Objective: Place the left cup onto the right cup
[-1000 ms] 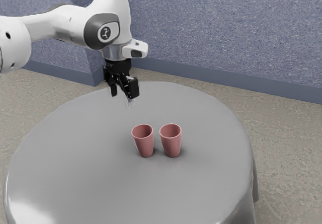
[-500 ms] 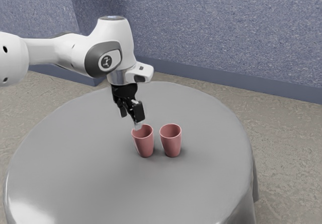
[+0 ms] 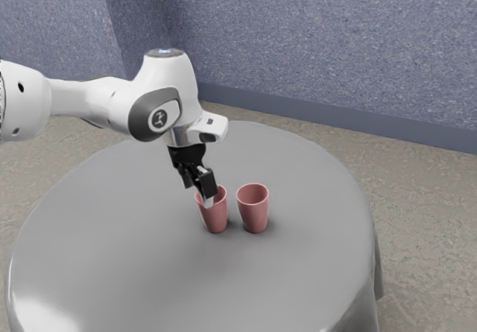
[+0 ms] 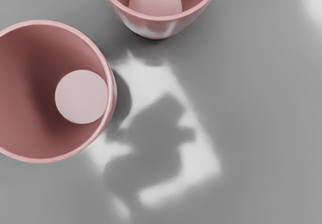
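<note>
Two pink cups stand upright side by side on the round grey table [image 3: 104, 235]. In the exterior view the left cup [image 3: 215, 215] is only a narrow gap from the right cup [image 3: 253, 208], and they do not touch. My black gripper [image 3: 206, 195] has come down onto the left cup's rim on the side away from the right cup. Its fingers stand open at the rim, one seemingly just inside the mouth. In the wrist view I look down into the nearer, larger cup [image 4: 50, 90] and the other cup [image 4: 158, 7] beyond it. My hand's shadow [image 4: 151, 143] lies beside them.
The grey cloth hangs over the table's edge [image 3: 369, 272] at the exterior view's right. Behind the table runs a blue-grey wall [image 3: 335, 41] with a dark skirting. My white arm [image 3: 89, 104] reaches in from the exterior view's left, above the table.
My hand has come down and toward the exterior view's right, from well above the table's back to the left cup's rim. Neither cup has moved.
</note>
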You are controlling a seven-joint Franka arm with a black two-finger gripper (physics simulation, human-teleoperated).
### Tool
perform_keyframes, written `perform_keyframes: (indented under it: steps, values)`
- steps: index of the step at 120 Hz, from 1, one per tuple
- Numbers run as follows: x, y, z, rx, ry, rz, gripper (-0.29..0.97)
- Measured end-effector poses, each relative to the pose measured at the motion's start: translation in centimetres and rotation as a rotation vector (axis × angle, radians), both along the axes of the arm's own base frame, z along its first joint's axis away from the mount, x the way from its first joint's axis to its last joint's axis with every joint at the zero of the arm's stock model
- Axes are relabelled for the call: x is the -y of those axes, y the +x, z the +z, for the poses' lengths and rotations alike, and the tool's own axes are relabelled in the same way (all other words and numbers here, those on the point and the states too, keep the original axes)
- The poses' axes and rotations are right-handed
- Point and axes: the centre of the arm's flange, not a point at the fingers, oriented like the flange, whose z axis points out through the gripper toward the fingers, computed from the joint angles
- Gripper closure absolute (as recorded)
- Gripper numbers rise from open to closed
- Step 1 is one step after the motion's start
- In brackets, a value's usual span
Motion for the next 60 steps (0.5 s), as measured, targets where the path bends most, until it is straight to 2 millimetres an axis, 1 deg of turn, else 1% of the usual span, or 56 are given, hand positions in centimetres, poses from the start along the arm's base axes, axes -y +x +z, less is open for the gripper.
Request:
perform_keyframes:
  steps: [33, 60]
  values:
    - [-0.1, 0.5, -1.8, 0.000, -0.008, 0.012, 0.02]
    - [-0.7, 1.0, -3.2, -0.002, -0.003, 0.021, 0.02]
